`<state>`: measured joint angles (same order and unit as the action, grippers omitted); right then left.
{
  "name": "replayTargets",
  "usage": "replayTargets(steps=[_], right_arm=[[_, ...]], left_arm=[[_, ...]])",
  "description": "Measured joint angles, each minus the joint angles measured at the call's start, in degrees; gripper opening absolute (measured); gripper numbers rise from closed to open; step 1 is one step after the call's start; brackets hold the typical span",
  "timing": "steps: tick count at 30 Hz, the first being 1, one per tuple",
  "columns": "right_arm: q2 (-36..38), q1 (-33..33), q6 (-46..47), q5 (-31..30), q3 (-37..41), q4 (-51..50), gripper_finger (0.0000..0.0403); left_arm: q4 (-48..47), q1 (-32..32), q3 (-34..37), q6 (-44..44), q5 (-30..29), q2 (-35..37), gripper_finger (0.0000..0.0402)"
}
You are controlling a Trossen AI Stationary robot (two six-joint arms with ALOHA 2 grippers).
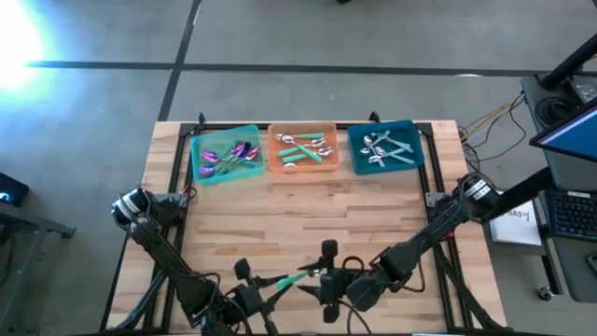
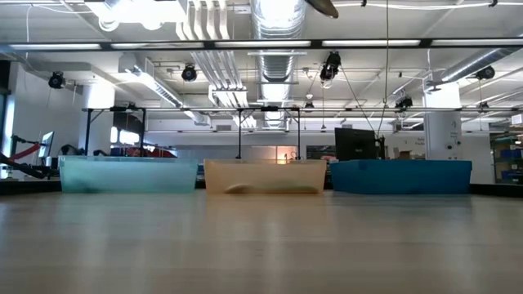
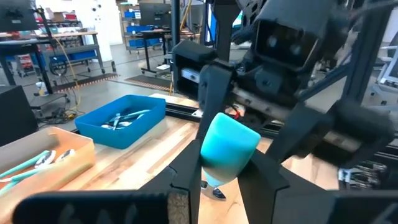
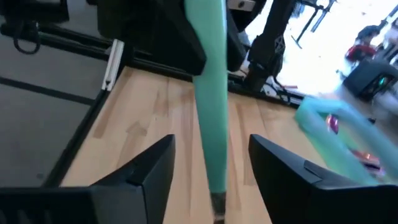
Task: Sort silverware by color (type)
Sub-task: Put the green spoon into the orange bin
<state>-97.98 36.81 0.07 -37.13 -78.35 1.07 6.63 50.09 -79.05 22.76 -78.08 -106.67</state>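
Three trays sit in a row along the far edge of the table (image 1: 308,215) in the high view: a green tray (image 1: 225,155) with purple-headed spoons (image 1: 229,157), an orange tray (image 1: 303,149) with teal-handled spoons (image 1: 306,149), and a teal tray (image 1: 381,147) with silver spoons (image 1: 382,149). Both arms meet at the near edge, where the left gripper (image 1: 264,291) and right gripper (image 1: 328,280) are at opposite ends of one teal-handled spoon (image 1: 297,277)

Low view shows only the three trays side by side, no grippers

Left wrist view: the left gripper's fingers (image 3: 186,180) are narrowed on the teal handle end, holding it, with the right gripper just beyond

Right wrist view: the right gripper's fingers (image 4: 149,171) stand wide, clear of the teal handle running between them above the wood
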Motion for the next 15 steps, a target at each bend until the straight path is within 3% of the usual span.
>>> replayTargets(steps=[8, 15], right_arm=[[6.35, 0.90, 5.43, 1.28, -0.02, -16.04, 0.0203], [11.19, 0.39, 8.18, 1.14, 0.10, -28.45, 0.0190]], left_arm=[[-5.40, -3.08, 0.00, 0.63, -0.53, 0.61, 0.0063], [-20.66, -11.71, 0.02, 10.00, 0.19, 4.83, 0.0063]])
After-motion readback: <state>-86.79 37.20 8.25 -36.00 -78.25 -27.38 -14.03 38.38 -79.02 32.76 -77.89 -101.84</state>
